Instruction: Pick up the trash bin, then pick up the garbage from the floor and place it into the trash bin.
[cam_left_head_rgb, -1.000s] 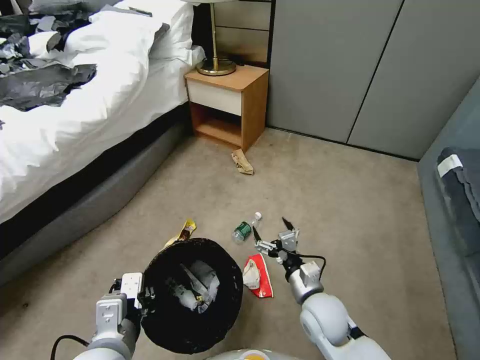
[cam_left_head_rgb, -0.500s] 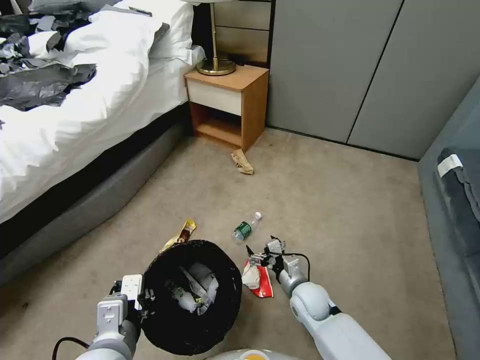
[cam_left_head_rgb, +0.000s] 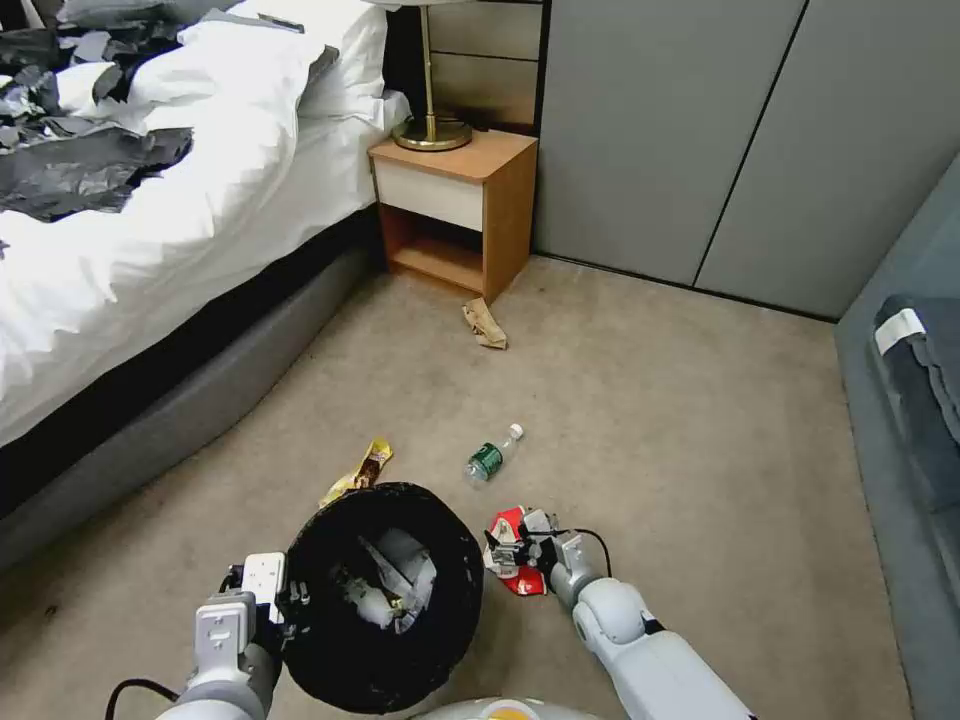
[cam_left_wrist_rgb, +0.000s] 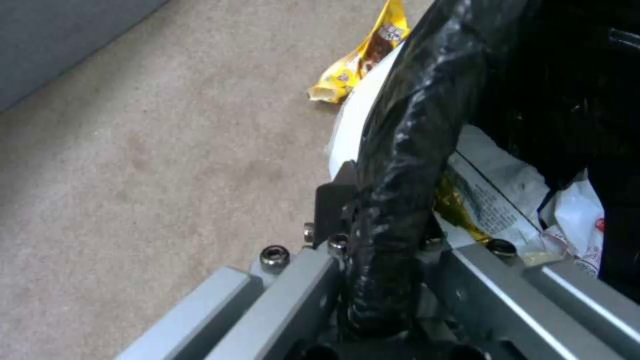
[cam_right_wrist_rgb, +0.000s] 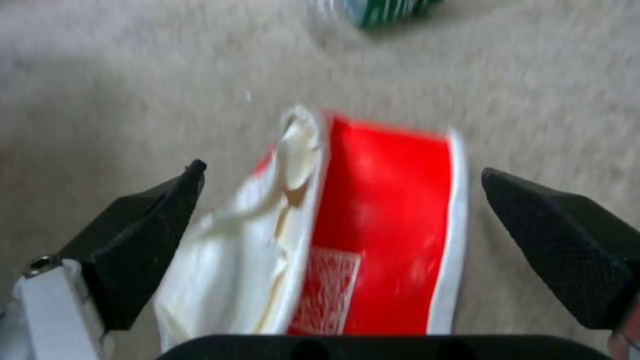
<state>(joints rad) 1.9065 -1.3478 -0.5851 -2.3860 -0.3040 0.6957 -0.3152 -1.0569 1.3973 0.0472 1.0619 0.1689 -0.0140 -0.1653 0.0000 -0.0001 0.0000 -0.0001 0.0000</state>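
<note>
You face bedroom, hotel-like. Bed (cam_left_head_rgb: 150, 230) on left, white duvet and pillows rumpled, dark upholstered base. Wooden nightstand (cam_left_head_rgb: 455, 205) beside it, brass lamp base (cam_left_head_rgb: 432, 130) on top. Grey wardrobe panels (cam_left_head_rgb: 740, 140) along back wall. Beige carpet (cam_left_head_rgb: 680, 420) underfoot. Grey upholstered seat edge (cam_left_head_rgb: 900, 450) at right.

- The room is lit evenly and softly; only faint shadows are cast.
- The right wrist view is blurred.
- The left wrist view is slightly soft.

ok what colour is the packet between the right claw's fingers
Red with white edging and a white torn side, clearest in the right wrist view: packet.
</note>
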